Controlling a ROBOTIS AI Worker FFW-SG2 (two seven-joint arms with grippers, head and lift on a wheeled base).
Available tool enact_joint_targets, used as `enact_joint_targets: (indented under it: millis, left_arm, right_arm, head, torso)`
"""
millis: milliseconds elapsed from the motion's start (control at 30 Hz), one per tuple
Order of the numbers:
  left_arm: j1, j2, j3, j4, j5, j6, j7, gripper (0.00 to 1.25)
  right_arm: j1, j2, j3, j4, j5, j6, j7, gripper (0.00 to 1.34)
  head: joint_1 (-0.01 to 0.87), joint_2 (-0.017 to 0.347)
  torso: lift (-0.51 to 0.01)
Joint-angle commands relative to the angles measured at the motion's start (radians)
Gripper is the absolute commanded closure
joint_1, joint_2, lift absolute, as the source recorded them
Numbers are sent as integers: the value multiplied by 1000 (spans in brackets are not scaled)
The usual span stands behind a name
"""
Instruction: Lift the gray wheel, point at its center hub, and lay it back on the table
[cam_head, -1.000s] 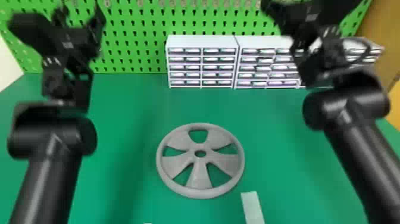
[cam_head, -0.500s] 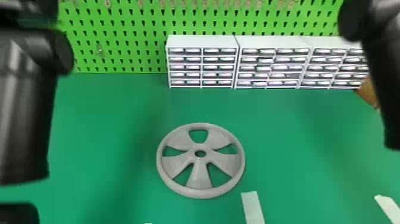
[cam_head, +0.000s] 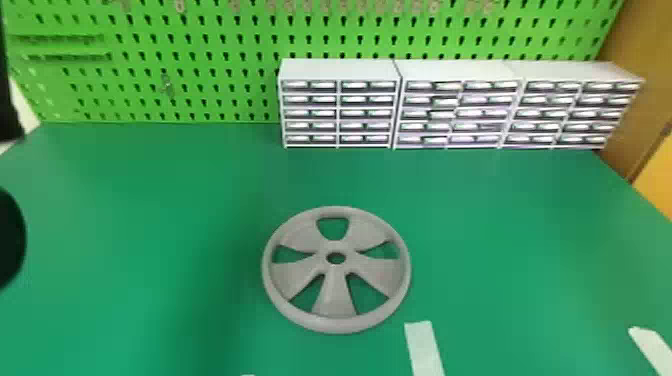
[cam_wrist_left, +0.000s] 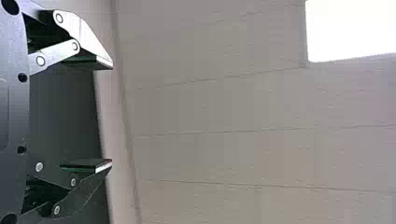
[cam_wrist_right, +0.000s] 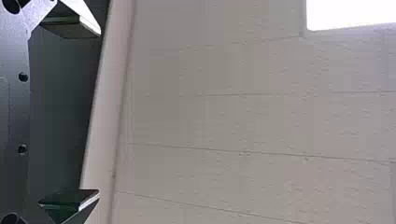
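Lying flat on the green counter (cam_head: 505, 240), the round gray five-spoked wheel (cam_head: 334, 295) sits close to the middle of the head view, the robot's side of the white drawer units (cam_head: 337, 70). From where I stand, a dark piece of the left arm (cam_head: 10, 240) shows at that view's left edge, and the wheel lies well off to the robot's right of it. The black two-fingered left tool (cam_wrist_left: 111, 114) is part open with nothing between its fingers, and the matching right tool (cam_wrist_right: 99, 113) is spread wider. Both face a pale panelled surface (cam_wrist_left: 233, 109), so I'd say they are aimed away from the wheel, and I can't tell which is nearer. Being round, the wheel favours no long side; what counts is its thin upright axis, running up through the center hub (cam_head: 336, 267). To my eye the lift is all to come: the tools would need to swing down toward the counter, one to the rim from the robot's left, the other from its right. Come in too high and the fingers might slide over that low rim, or nudge the wheel along.
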Motion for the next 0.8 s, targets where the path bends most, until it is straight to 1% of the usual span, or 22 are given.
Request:
enact_joint_targets:
  millis: [0, 133, 333, 367, 400, 467, 600, 767]
  left_arm:
    - [-102, 11, -32, 2, -24, 27, 22, 506]
    - [-177, 12, -59, 14, -29, 52, 43, 506]
    - [-272, 12, -95, 46, -23, 67, 75, 506]
    - [-284, 11, -97, 52, -15, 72, 77, 506]
    - [-298, 7, -101, 66, 0, 73, 81, 506]
    - [-318, 0, -108, 83, 8, 73, 85, 506]
    - [-335, -11, -112, 100, 5, 73, 92, 506]
    - [-359, -11, -128, 106, 8, 77, 106, 506]
  right_arm:
    - [-86, 7, -4, -1, -4, 32, -8, 94]
    - [-160, 24, -9, -1, 4, 71, -15, 94]
    - [-240, 26, -7, -1, 44, 121, -38, 94]
    - [-249, 26, -6, 0, 55, 128, -44, 94]
    - [-258, 26, -1, 2, 84, 134, -55, 94]
    - [-270, 27, 1, 2, 107, 144, -66, 94]
    - [-289, 27, 11, 14, 108, 157, -72, 93]
    - [-304, 18, 22, 16, 111, 158, -75, 94]
  head:
    - [692, 48]
    - [692, 48]
    - [692, 48]
    - [692, 48]
    - [692, 48]
    - [692, 48]
    - [692, 48]
    - [692, 48]
  torso:
    - [-96]
    - [-96]
    - [-96]
    - [-96]
    - [-96]
    - [-96]
    - [-96]
    - [-96]
